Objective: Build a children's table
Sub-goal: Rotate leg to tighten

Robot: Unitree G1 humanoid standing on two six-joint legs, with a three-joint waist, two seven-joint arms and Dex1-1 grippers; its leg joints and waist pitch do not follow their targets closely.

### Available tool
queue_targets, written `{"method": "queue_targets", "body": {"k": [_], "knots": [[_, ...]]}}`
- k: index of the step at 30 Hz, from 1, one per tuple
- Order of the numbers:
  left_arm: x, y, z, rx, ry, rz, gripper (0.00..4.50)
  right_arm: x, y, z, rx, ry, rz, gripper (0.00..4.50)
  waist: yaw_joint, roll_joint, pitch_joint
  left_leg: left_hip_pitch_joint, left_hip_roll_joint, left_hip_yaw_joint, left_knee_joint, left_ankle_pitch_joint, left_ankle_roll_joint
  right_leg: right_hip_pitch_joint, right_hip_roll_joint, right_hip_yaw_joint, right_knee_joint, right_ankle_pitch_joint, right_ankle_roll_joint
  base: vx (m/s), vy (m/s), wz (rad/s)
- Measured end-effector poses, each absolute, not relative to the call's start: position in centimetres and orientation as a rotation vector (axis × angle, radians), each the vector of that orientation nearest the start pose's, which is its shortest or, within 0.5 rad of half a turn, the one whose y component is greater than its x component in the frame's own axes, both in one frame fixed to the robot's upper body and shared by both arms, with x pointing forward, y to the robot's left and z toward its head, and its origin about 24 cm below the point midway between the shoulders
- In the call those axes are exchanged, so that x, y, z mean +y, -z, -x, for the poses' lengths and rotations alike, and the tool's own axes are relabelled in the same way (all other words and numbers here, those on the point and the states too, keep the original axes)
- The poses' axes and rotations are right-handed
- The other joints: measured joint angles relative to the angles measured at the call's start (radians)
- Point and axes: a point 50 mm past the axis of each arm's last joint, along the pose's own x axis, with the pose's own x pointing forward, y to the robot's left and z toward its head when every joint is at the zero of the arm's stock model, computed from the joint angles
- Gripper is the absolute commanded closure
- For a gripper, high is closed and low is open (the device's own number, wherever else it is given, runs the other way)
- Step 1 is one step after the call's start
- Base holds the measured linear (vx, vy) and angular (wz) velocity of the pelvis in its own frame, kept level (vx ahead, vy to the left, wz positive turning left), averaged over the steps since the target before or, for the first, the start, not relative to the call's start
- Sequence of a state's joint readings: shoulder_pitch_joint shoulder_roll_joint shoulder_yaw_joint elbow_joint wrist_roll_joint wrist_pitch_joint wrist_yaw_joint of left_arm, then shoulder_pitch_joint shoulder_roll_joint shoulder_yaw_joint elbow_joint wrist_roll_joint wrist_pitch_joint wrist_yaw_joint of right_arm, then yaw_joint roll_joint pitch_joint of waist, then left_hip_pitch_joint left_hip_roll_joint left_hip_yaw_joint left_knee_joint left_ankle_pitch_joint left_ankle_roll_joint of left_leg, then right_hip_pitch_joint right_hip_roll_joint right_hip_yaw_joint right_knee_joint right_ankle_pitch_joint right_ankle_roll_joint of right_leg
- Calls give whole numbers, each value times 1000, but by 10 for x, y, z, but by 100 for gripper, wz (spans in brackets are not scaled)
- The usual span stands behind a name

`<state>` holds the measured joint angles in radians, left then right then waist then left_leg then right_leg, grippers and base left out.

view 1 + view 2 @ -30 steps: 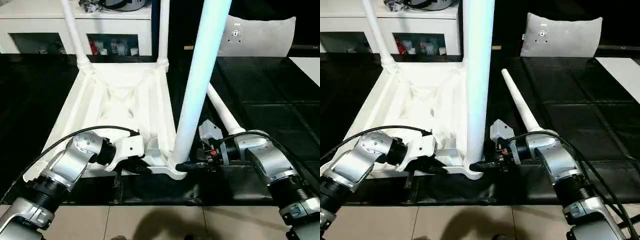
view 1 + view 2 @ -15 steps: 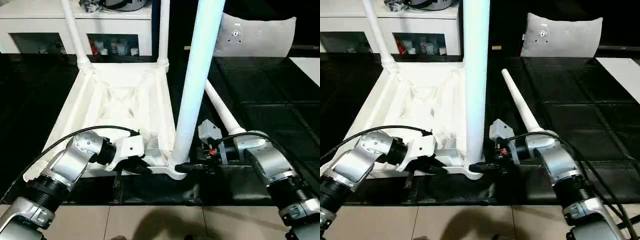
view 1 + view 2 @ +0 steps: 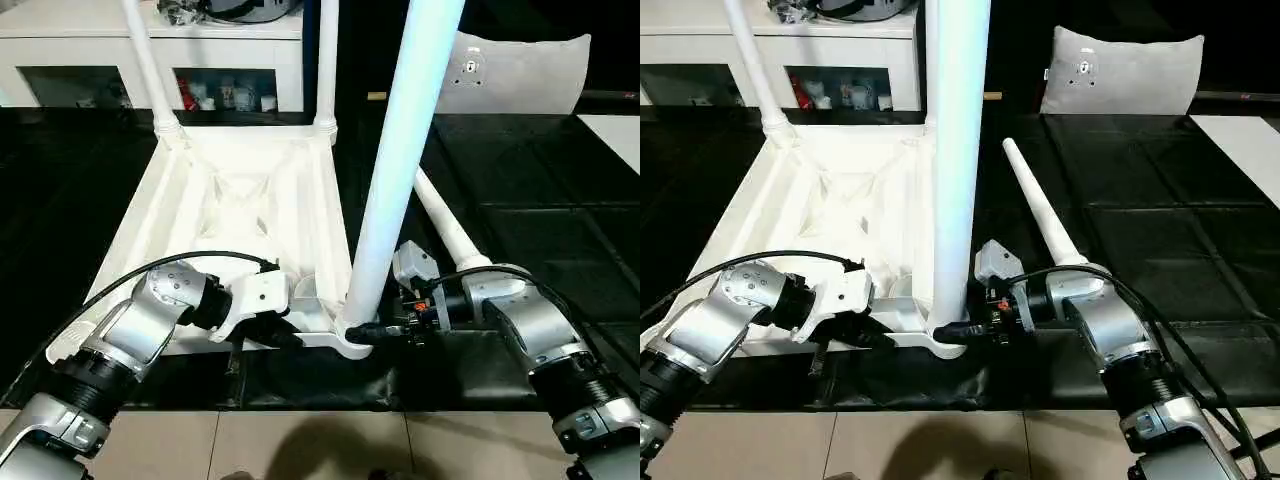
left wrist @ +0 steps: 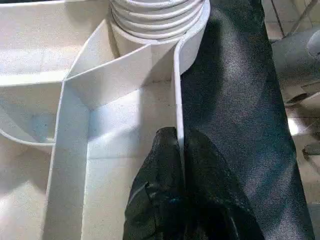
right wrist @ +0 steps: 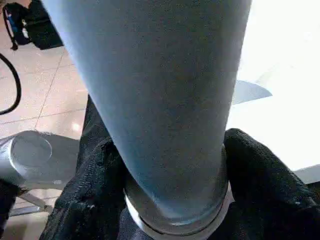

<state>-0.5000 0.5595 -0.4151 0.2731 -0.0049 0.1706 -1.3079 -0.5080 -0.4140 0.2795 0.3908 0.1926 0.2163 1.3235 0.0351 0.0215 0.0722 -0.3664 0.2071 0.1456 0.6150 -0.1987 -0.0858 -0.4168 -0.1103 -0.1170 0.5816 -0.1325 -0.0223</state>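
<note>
So the table top (image 3: 240, 215) is lying upside down on the black mat (image 3: 520, 210), ribs facing up, with two legs already standing in the far corner sockets: far left leg (image 3: 148, 65) and far right leg (image 3: 327, 60). The left claw (image 4: 180, 150) is clamped shut on the thin near rim of the top, one finger on each side of the wall, just beside the near right corner socket (image 4: 157, 22). Right across that corner, the right claw (image 5: 175, 200) has its black fingers (image 5: 260, 175) wrapped around the base of a third leg (image 3: 400, 160), which stands upright in that socket, leaning slightly. The last leg (image 3: 1040, 215) lies flat on the mat just behind the right claw. Further back there's a grey cushion (image 3: 1125, 70) and a white cabinet (image 3: 150, 45).
</note>
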Motion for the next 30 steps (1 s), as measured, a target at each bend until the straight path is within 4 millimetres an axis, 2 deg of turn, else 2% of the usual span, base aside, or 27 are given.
{"method": "queue_targets", "body": {"k": [4, 9, 14, 18, 20, 22, 23, 24, 25, 30], "knots": [[141, -66, -288, 526, 1459, -552, 450, -130, -62, -291, 378, -1417, 115, 189, 2, -1, -1, 0, 0, 0, -2, 0, 0, 1, 0, 0, 0, 0, 0, 0, 0, 0], [137, -64, -293, 558, 1306, -481, 450, -124, -56, -295, 367, -1223, 40, 190, -12, -1, -1, 3, 0, 3, -2, 1, -1, 3, 0, 1, -2, -1, 1, 0, 0, 0], [121, -61, -302, 562, 1091, -382, 450, -112, -51, -310, 332, -894, -55, 191, -67, -1, -1, 5, -1, -1, -2, 1, -2, 3, 0, -8, -12, -2, 3, 0, 0, 0], [105, -58, -310, 549, 932, -314, 450, -98, -50, -324, 319, -677, -80, 191, -105, 4, 0, 5, 2, -11, -3, 1, -1, 13, -2, -37, -38, -2, 3, 0, 0, 0], [95, -58, -314, 535, 876, -293, 450, -94, -52, -331, 315, -591, -70, 191, -119, 6, 1, 1, 1, -20, -4, 1, -1, 15, -2, -42, -49, -2, 3, 0, 0, 0], [85, -58, -317, 518, 824, -267, 450, -92, -53, -336, 306, -508, -83, 191, -124, 6, 1, -2, 0, -22, -5, 1, -1, 15, -3, -41, -53, -2, 3, 0, 0, 0], [82, -58, -318, 514, 815, -264, 450, -92, -53, -337, 300, -488, -88, 156, -126, 6, 1, -2, 0, -22, -5, 1, -1, 15, -4, -40, -53, -2, 3, 0, 0, 0], [81, -58, -318, 513, 812, -264, 450, -91, -53, -338, 295, -476, -93, 156, -128, 6, 1, -3, 0, -22, -5, 1, -1, 15, -4, -38, -53, -2, 3, 0, 0, 0], [80, -59, -318, 512, 817, -272, 450, -92, -53, -338, 292, -471, -96, 135, -129, 6, 1, -3, -1, -22, -5, 1, -1, 15, -4, -36, -52, -2, 3, 0, 0, 0], [79, -61, -319, 504, 823, -291, 450, -91, -55, -337, 269, -471, -103, 94, -120, 3, -1, -3, -4, -15, -8, -5, 0, 13, -4, -28, -38, 3, -3, 0, 0, 0]]}}
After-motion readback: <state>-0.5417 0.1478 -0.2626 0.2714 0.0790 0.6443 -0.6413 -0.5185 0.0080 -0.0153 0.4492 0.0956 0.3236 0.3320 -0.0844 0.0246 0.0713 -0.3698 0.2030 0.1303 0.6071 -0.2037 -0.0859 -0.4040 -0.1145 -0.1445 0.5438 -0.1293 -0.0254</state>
